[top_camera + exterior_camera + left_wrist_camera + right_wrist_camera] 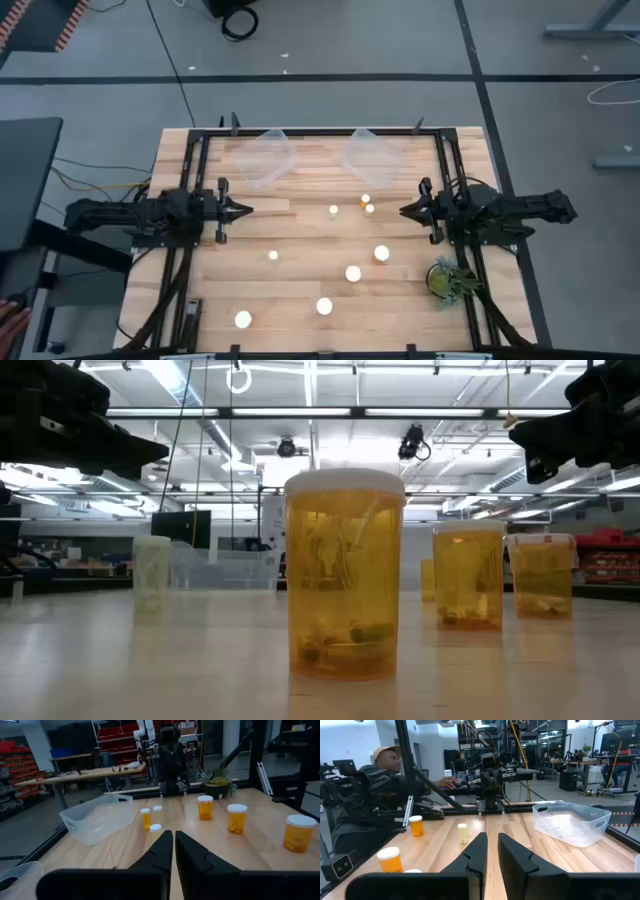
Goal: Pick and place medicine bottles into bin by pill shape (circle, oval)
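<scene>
Several medicine bottles with white caps stand scattered over the wooden table, among them one (333, 210) in the middle, one (381, 253) to the right and one (243, 319) near the front edge. The low view shows one large amber bottle (345, 575) close up, with oblong pills at its bottom. Two clear bins (268, 155) (372, 152) sit at the back. My left gripper (245, 210) hovers at the left, shut and holding nothing, pointing toward the middle. My right gripper (405, 211) faces it from the right, slightly open and empty too. The left wrist view looks past shut fingers (161, 851) at amber bottles (236, 818) and both bins (100, 817).
A small green plant (447, 280) stands at the front right of the table, below the right arm. A black frame (300, 132) runs around the table's edges. In the right wrist view a person (385, 762) sits beyond the table behind the left arm.
</scene>
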`<action>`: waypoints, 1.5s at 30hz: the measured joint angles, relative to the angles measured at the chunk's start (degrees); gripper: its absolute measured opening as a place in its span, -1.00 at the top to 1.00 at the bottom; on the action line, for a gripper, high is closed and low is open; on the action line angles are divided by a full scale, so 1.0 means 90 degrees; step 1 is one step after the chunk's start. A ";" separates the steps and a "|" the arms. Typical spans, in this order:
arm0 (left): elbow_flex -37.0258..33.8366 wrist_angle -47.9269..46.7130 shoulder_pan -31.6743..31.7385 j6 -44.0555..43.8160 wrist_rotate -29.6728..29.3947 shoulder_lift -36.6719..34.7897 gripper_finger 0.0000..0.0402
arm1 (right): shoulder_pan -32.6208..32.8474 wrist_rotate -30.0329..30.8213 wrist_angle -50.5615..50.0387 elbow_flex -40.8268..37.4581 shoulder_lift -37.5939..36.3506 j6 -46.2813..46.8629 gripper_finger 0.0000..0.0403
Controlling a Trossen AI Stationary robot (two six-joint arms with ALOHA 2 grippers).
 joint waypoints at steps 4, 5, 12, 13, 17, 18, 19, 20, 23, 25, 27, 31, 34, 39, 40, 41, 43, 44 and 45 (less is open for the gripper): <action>-0.0002 0.0000 0.0001 -0.0001 0.0000 0.0000 0.87 | 0.0001 0.0001 0.0001 0.0002 0.0001 0.0000 0.74; -0.0002 0.0000 0.0002 -0.0002 0.0002 0.0000 0.86 | 0.0002 0.0001 0.0000 0.0002 0.0001 0.0000 0.74; -0.0002 0.0000 0.0001 -0.0002 0.0000 0.0000 0.82 | 0.0000 0.0001 0.0000 0.0002 0.0000 0.0000 0.74; 0.0000 0.0000 0.0001 -0.0001 0.0002 0.0000 0.83 | 0.0001 0.0000 0.0000 0.0001 0.0001 0.0000 0.74; -0.0001 0.0000 0.0000 0.0000 0.0001 0.0000 0.86 | 0.0000 0.0000 0.0000 0.0002 0.0000 0.0000 0.74; -0.0002 0.0000 0.0001 0.0000 0.0001 0.0000 0.87 | 0.0002 0.0002 0.0000 0.0002 0.0002 0.0000 0.74; -0.0002 0.0000 0.0002 -0.0002 0.0002 0.0000 0.87 | 0.0002 0.0002 0.0000 0.0002 0.0002 0.0002 0.74; -0.0002 0.0000 0.0000 -0.0002 0.0002 0.0000 0.87 | 0.0002 0.0002 0.0000 0.0002 0.0000 0.0000 0.74; 0.0000 0.0000 0.0002 -0.0002 0.0002 0.0001 0.86 | 0.0002 0.0000 0.0000 0.0002 0.0000 0.0000 0.74; -0.0002 0.0000 0.0000 0.0000 0.0000 0.0000 0.84 | 0.0001 0.0001 0.0002 0.0002 0.0001 0.0000 0.74; 0.0000 0.0000 0.0000 -0.0002 0.0002 0.0000 0.83 | 0.0000 0.0001 0.0000 0.0001 0.0000 0.0000 0.74; -0.0001 0.0000 0.0002 -0.0002 0.0000 0.0002 0.83 | 0.0000 0.0002 0.0000 0.0002 0.0001 0.0000 0.74; -0.0002 0.0000 0.0002 -0.0001 0.0002 0.0000 0.85 | 0.0002 0.0000 0.0000 0.0002 0.0002 0.0002 0.74; -0.0002 0.0000 0.0002 -0.0002 0.0002 0.0000 0.88 | 0.0001 0.0002 0.0001 0.0001 0.0001 0.0000 0.74; -0.0002 0.0000 0.0002 -0.0001 0.0002 0.0000 0.88 | 0.0000 0.0002 0.0000 0.0002 0.0000 0.0000 0.74; 0.0000 0.0000 0.0001 0.0000 0.0000 0.0000 0.88 | 0.0001 0.0002 0.0001 0.0002 0.0001 0.0001 0.74; -0.0002 0.0000 0.0000 -0.0002 0.0001 0.0001 0.88 | 0.0001 0.0002 0.0000 0.0001 0.0002 0.0001 0.74; -0.0001 0.0000 0.0001 0.0000 0.0002 0.0001 0.87 | 0.0002 0.0002 0.0000 0.0002 0.0002 0.0001 0.74; -0.0001 0.0000 0.0001 0.0000 0.0002 0.0000 0.86 | 0.0000 0.0001 0.0000 0.0002 0.0002 0.0000 0.74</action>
